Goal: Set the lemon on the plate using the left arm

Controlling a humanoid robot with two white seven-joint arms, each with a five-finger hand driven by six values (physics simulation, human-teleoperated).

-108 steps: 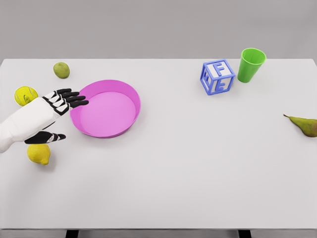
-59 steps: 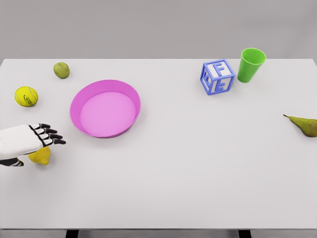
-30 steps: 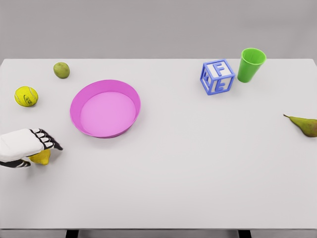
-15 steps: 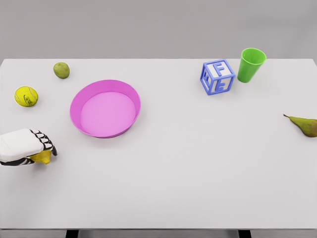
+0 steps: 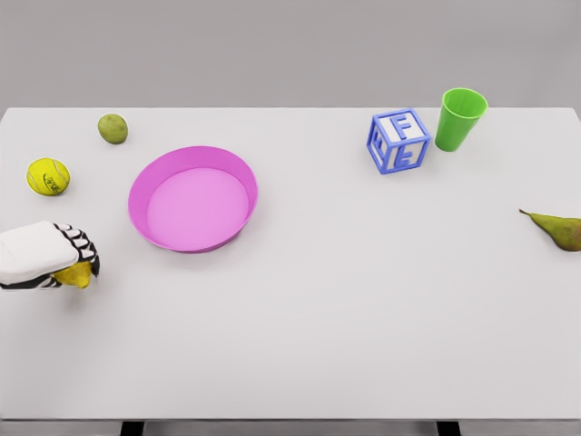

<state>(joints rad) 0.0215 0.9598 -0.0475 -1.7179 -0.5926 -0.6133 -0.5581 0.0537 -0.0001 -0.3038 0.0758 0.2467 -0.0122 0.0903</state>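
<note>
Yellow lemon (image 5: 77, 273) under the curled left hand (image 5: 45, 256)

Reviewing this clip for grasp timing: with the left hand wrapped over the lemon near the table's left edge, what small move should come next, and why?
Probably a short lift straight up. The left hand has its fingers curled over the lemon, which looks gripped but low, near the table. The pink plate lies up and to the right with a raised rim, so the lemon likely needs height before moving across.

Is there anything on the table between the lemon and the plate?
No. In the head view the table is bare between the lemon, held in the left hand, and the plate.
</note>
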